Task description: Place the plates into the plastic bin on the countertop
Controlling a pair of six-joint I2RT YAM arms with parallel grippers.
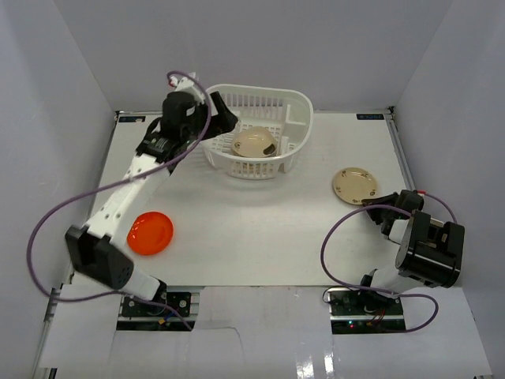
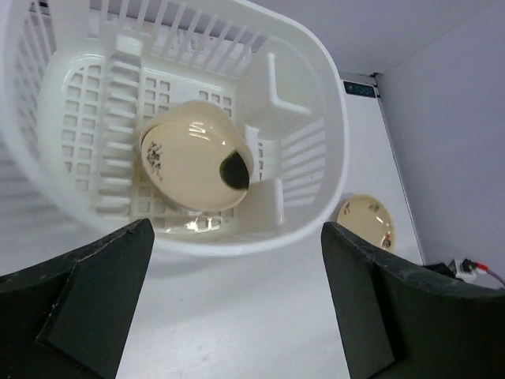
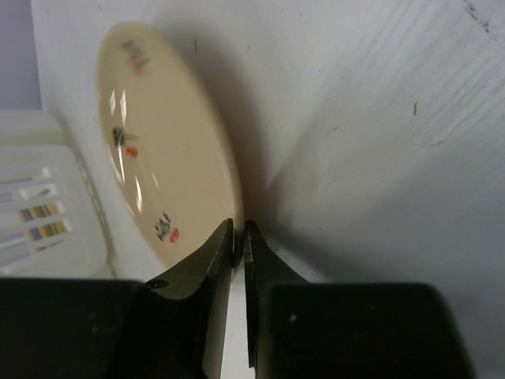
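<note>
Plastic bin (image 1: 304, 110): far centre of the countertop (image 1: 260, 229), upright, slotted white walls.
Cream plate (image 1: 254, 143): inside the bin, lying tilted against the moulded dividers (dark blotch near one edge, small print on the other, clearest in the left wrist view (image 2: 193, 162)).
Tan plate (image 1: 354, 185): flat on the countertop, right of the bin and well apart from it; small painted marks show on its face in the right wrist view (image 3: 158, 150).
Orange-red plate (image 1: 150, 233): flat on the countertop, near left, beside the left arm's forearm link.
Left gripper (image 1: 223, 118): held above the left rim of the bin, camera looking down into it; fingers (image 2: 87, 300) spread wide, nothing between them.
Right gripper (image 1: 377, 207): low, at the near right, at the near rim of the tan plate; fingers (image 3: 272, 260) drawn together to a thin slit, the plate's rim seen between the fingertips.
</note>
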